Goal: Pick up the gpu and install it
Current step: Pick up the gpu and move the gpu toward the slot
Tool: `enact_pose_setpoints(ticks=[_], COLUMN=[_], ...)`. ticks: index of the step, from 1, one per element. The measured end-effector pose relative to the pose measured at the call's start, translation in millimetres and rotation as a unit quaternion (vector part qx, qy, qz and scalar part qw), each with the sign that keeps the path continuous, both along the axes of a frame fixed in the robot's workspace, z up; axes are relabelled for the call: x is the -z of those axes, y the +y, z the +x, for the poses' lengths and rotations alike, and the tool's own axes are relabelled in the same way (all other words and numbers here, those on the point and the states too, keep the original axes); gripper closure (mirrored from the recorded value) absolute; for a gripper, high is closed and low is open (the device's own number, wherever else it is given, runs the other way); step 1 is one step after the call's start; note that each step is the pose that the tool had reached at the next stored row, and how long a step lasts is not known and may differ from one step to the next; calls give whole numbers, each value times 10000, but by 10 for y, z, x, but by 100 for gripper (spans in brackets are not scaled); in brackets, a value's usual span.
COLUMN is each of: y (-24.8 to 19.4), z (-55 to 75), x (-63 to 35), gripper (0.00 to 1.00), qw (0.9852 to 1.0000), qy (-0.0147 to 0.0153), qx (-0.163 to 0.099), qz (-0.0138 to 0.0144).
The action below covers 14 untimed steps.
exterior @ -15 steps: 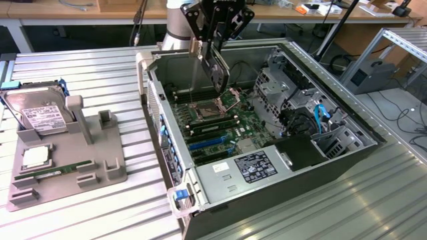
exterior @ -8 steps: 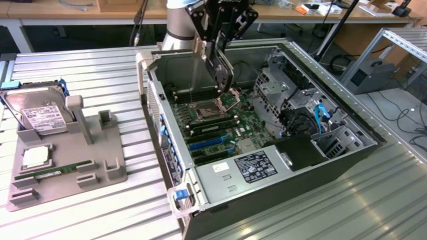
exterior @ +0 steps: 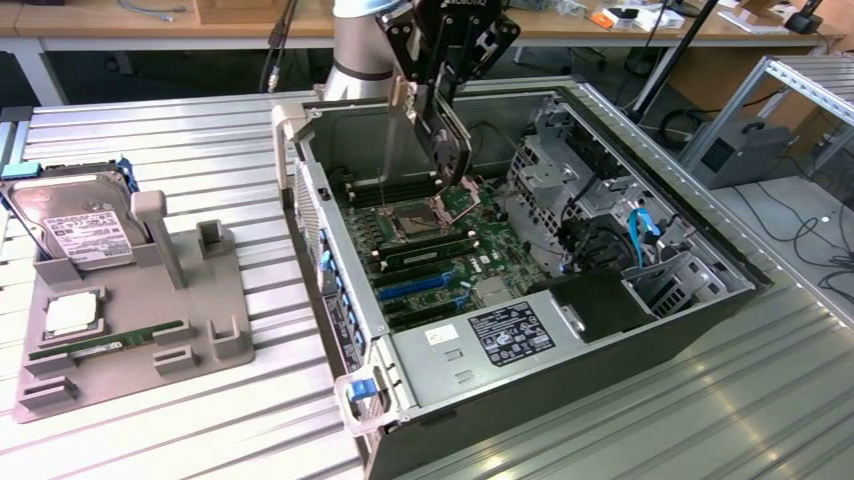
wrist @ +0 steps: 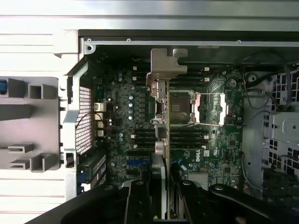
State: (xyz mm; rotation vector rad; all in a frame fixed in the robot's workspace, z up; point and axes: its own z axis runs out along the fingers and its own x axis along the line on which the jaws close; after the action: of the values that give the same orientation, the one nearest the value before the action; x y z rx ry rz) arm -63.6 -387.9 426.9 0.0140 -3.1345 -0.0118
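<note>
Computer case on table, motherboard on its floor, gpu clamped in gripper above motherboard, parts holder on table at the exterior view's left of case, hard drive at holder's far end, RAM stick at near end.

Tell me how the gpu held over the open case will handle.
The gpu is probably stiff: it hangs edge-down from the jaws without sagging. It is likely light, being thin. Its metal bracket juts out at one end, so it could snag on the case wall.
</note>
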Motion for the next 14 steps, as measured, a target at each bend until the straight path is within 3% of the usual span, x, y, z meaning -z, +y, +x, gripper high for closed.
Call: enact_pose_setpoints(ticks=[14], y=[0], z=[215], x=[41], gripper=[73], qw=[10000], qy=[0], qx=[0], qz=[-10])
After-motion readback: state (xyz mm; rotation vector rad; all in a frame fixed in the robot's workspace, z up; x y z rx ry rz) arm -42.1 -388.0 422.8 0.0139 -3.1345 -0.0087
